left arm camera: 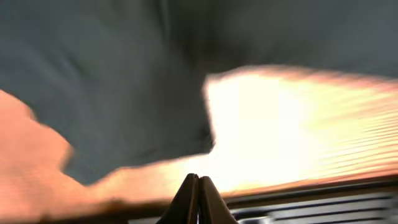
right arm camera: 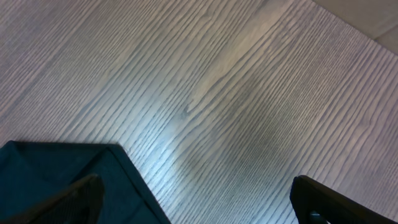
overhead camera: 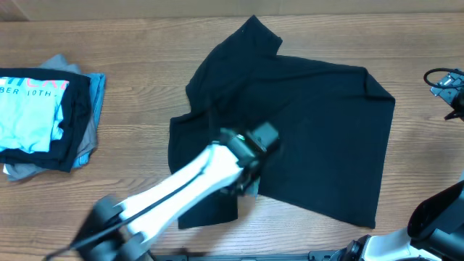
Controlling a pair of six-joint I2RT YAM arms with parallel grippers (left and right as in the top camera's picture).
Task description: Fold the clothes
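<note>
A black T-shirt [overhead camera: 312,123], one of the clothes, lies spread and slightly rumpled in the middle of the wooden table. My left arm [overhead camera: 210,167] reaches from the bottom left over the shirt's lower left part. In the blurred left wrist view the left gripper [left arm camera: 198,186] is shut, its tips pressed together with nothing between them, above the black fabric [left arm camera: 112,81] and bare wood. My right gripper [right arm camera: 199,202] is open wide over bare table, one finger above a corner of the shirt [right arm camera: 56,177]. The right arm [overhead camera: 438,210] sits at the bottom right.
At the left edge stands a stack of folded garments [overhead camera: 43,116], a light blue T-shirt with dark and red lettering on top of black and grey ones. My right gripper, with its cable, shows at the right edge. Bare wood [overhead camera: 130,43] surrounds the shirt.
</note>
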